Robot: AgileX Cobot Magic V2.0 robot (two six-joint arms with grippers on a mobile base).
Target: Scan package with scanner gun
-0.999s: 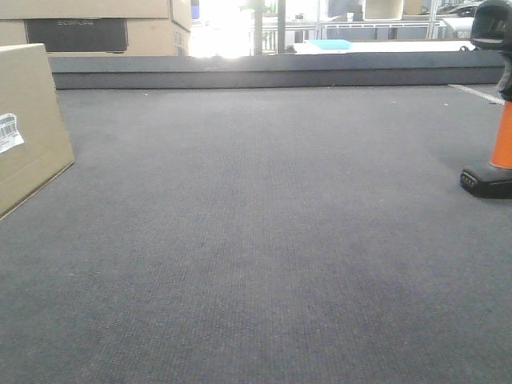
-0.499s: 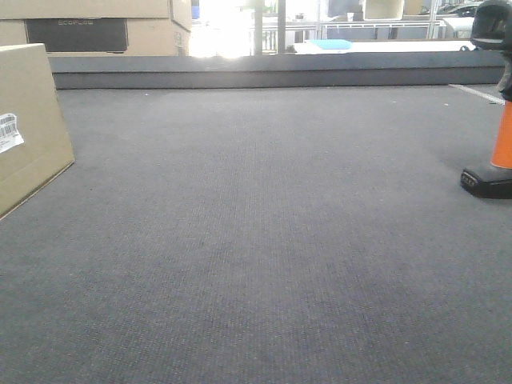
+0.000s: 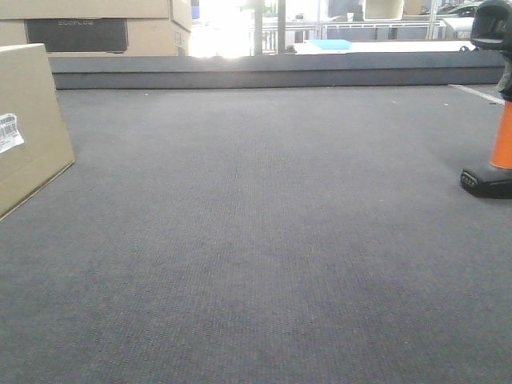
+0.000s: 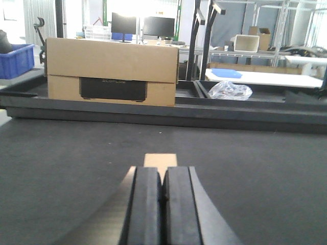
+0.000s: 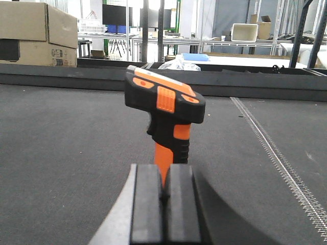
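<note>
Front-facing exterior view: The package (image 3: pixel 28 120) lies on the dark grey carpeted work surface (image 3: pixel 264 240) at the left edge of the frame, cut off by that edge. Its white barcode label (image 3: pixel 9 132) sits on the broad face turned toward the camera. The scanner gun (image 3: pixel 494 104) stands upright on its black base foot at the right edge, well apart from the package, with the orange handle rising to a dark head. Behind the package, beyond the raised far border of the surface, are stacked cartons with a dark printed panel (image 3: pixel 88 28). Neither of my grippers appears in this view.

Left wrist view: My left gripper (image 4: pixel 162 201) is clenched, its two black pads pressed together with nothing between them. Just beyond the fingertips a small tan cardboard patch (image 4: pixel 160 160) shows; I cannot tell what it belongs to. The stacked cartons (image 4: pixel 111 71) stand beyond it at the far border, with a crumpled clear plastic bag (image 4: pixel 231 91) to their right.

Right wrist view: My right gripper (image 5: pixel 163 204) is likewise clenched and holds nothing. The scanner gun (image 5: pixel 166 109) stands upright directly beyond its fingertips, apart from them, head pointing left. The stacked cartons (image 5: pixel 38 33) are far to its left.
</note>
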